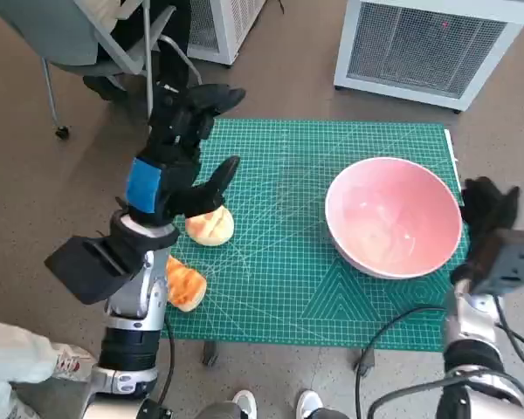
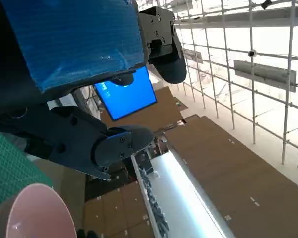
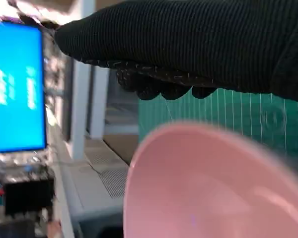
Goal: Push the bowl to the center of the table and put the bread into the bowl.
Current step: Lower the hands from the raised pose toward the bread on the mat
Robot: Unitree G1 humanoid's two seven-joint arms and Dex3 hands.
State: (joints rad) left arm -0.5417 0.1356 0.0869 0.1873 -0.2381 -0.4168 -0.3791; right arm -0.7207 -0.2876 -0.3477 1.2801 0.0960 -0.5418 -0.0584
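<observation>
Nearest the robot, one piece of bread (image 1: 186, 285) lies at the near left edge of the green cutting mat (image 1: 288, 262), partly hidden by the left forearm; a second, paler bread roll (image 1: 210, 225) sits just beyond it, touching or nearly under the left thumb. Left hand (image 1: 182, 144) raised above the mat's left side, fingers spread and holding nothing; in the left wrist view its black fingers (image 2: 120, 146) hang apart in open air, so I judge it is poised over the bread, no grasp made yet. Right hand (image 1: 487, 209) sits at the mat's right edge, just beside the outer rim of the pink bowl (image 1: 393, 216); placement suits a push inward toward centre. Bowl stands upright and empty, right of centre, so the push step appears unfinished. Right fingers: the right wrist view shows the glove (image 3: 188, 49) as a dark band above the bowl rim, fingertips curled under, blurred; spread or pressed cannot be told, nor whether they touch the bowl. Farther off, chair legs (image 1: 52, 96) and white units (image 1: 428, 44), cut off by the frame.
</observation>
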